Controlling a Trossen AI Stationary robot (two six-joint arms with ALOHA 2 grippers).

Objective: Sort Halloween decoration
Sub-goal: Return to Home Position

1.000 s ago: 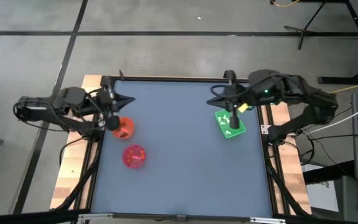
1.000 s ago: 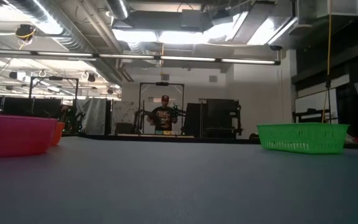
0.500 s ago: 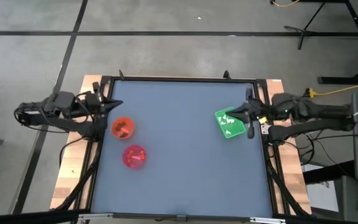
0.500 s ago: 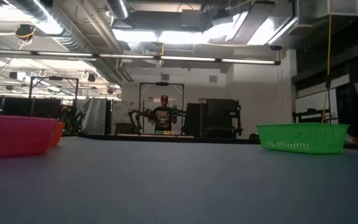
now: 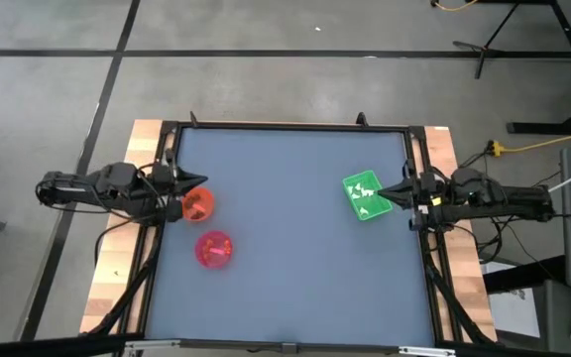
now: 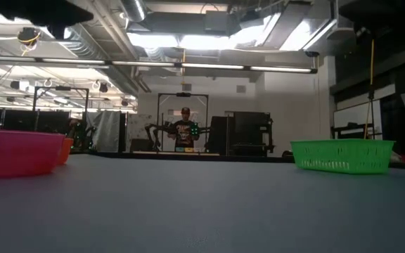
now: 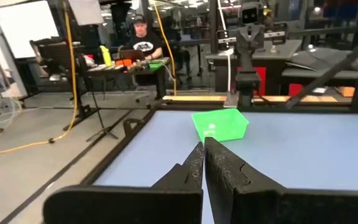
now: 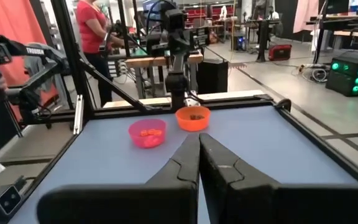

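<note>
The Halloween decoration lies sorted in three containers. White pieces [image 5: 367, 201] are in the green tray [image 5: 354, 184], dark pieces [image 5: 197, 206] in the orange bowl [image 5: 209, 203], and orange pieces [image 8: 146, 132] in the pink bowl [image 5: 214, 260]. At the table's left edge my left gripper [image 5: 198, 181] is shut and empty. It points level across the table, just above the orange bowl's far rim. My right gripper [image 5: 383, 191] is also shut and empty. It points level from the right edge, with its tip over the tray's right rim. Each wrist view shows its own closed fingers, left [image 7: 202, 152] and right [image 8: 199, 142].
The blue table top between the bowls and the tray is bare. A dark frame [image 5: 285, 126] runs round the table. Beyond the table, people stand and sit at work benches [image 8: 92, 25] [image 7: 143, 38].
Both arms have folded back toward their own table edges and sunk. My right gripper has left its place above the green tray, gone toward the right edge and tipped from slanting down to level. My left gripper has drawn back from over the orange bowl and lowered, staying shut.
</note>
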